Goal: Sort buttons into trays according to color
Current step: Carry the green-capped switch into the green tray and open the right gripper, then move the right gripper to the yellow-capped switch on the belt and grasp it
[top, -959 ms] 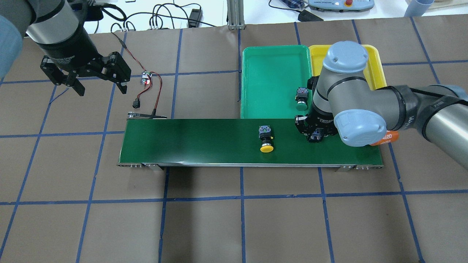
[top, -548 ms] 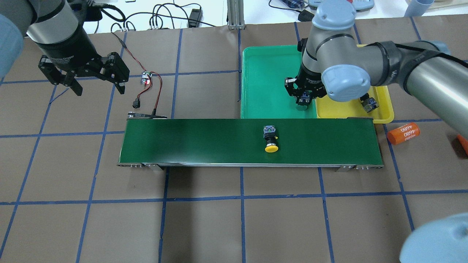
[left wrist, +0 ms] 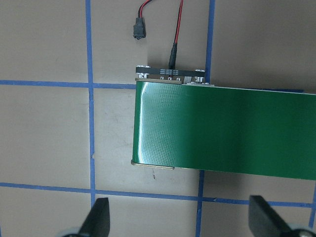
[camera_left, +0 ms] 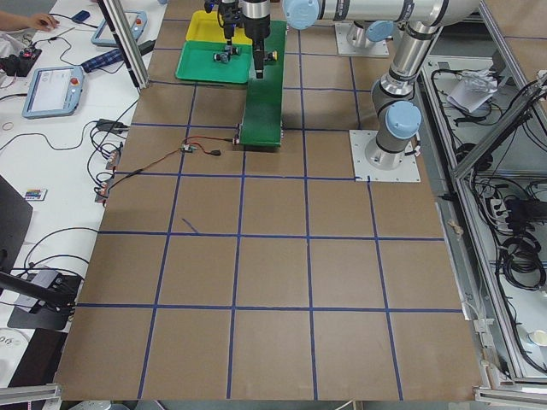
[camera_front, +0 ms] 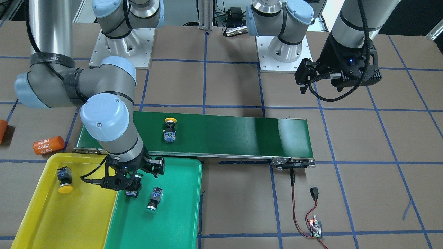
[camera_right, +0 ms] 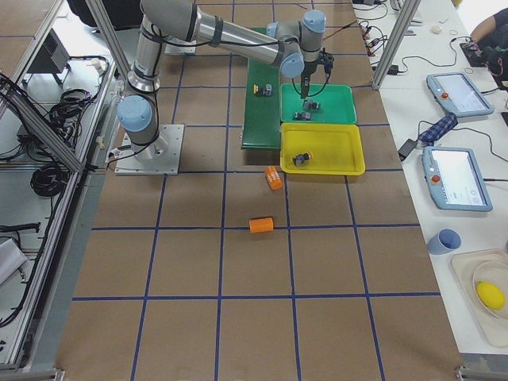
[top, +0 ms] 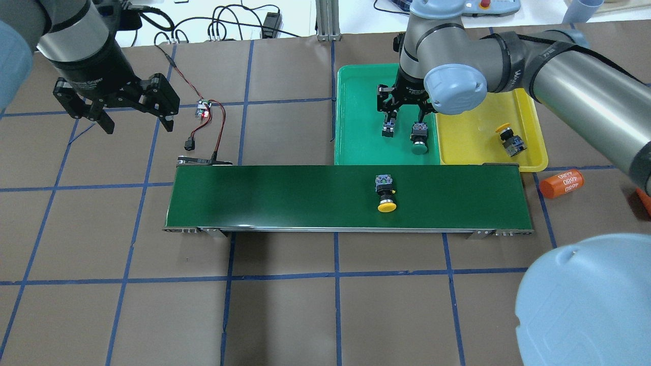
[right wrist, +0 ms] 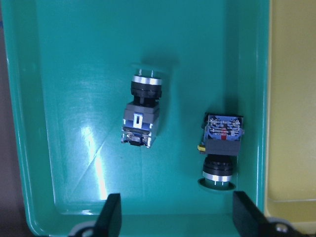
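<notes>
**Change from half a second ago.** The right gripper (top: pixel 405 109) has moved away from the yellow tray (top: pixel 473 150) and toward the middle of the green tray (top: pixel 358 81). The released button (top: pixel 389 127) that it was carrying now lies on its side on the green tray floor, clear of both fingers. The yellow button on the belt (top: pixel 385 197) has shifted slightly along the conveyor belt (top: pixel 279 195) toward the tray end. The left gripper (top: pixel 138 122) has not moved.

**Right gripper.** The jaws are spread wide, with nothing between them and touching nothing. In the wrist view both fingertips (right wrist: pixel 111 215) frame the two buttons in the green tray. The released button and the green-capped button (top: pixel 418 138) lie apart from each other. The green-capped one lies close to the wall beside the yellow tray.

**Left gripper.** The jaws are spread wide and empty. It hangs above the bare table off the belt's far end.

**Yellow tray.** It holds one yellow button in the tray (top: pixel 508 138), lying on its side.
</notes>
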Controlling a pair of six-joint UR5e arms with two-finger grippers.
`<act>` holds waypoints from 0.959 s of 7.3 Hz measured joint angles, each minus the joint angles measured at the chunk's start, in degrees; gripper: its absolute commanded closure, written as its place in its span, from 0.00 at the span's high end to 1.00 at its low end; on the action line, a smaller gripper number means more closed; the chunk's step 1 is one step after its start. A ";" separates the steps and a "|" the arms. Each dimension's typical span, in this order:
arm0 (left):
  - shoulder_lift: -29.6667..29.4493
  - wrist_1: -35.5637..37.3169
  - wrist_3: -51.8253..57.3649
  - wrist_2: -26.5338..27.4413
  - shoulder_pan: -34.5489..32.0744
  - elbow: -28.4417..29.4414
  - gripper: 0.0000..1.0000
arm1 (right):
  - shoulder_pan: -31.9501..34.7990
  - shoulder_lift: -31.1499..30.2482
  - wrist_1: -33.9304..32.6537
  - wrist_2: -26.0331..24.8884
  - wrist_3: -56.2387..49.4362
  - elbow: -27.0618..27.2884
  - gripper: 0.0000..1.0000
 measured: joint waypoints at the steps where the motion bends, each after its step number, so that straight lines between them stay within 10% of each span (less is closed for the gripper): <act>1: -0.04 0.00 0.00 0.11 0.02 -0.04 1.00 | -0.36 -1.20 2.40 -0.21 -0.15 0.73 1.00; 7: -0.13 0.02 0.00 0.29 0.05 -0.06 1.00 | -2.74 -6.50 4.65 -0.31 -2.01 6.44 1.00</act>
